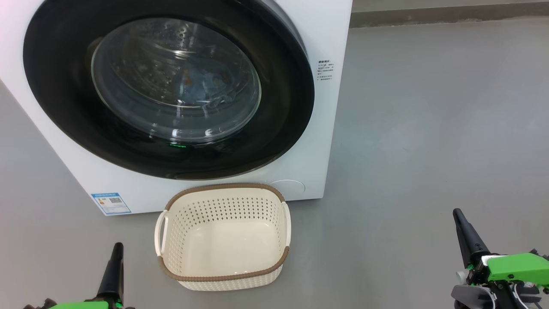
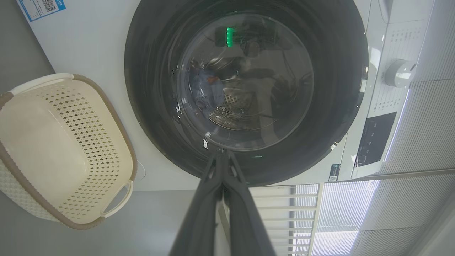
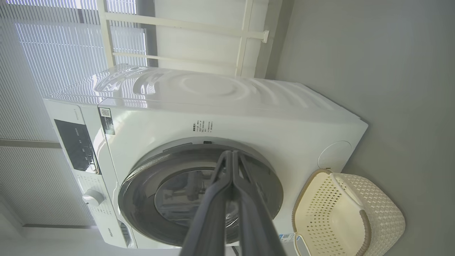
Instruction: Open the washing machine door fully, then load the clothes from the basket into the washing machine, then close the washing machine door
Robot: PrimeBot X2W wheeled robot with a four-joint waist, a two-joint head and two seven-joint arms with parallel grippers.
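Behind the shut black-rimmed glass door (image 1: 60, 94) lie blue clothes (image 1: 206, 86); cream perforated basket (image 1: 223, 277) empty, so left gripper (image 1: 118, 247) and right gripper (image 1: 457, 213) idle, pinched together.

White front-loading washing machine (image 1: 321, 141), its round door (image 1: 171, 86) of glossy black rim and bulging clear glass shut against the front, blue clothes (image 1: 210, 92) dimly seen behind the glass; cream perforated basket (image 1: 223, 187), brown-rimmed, white-handled, upright on the floor (image 1: 429, 128) just before it, bare bottom showing.
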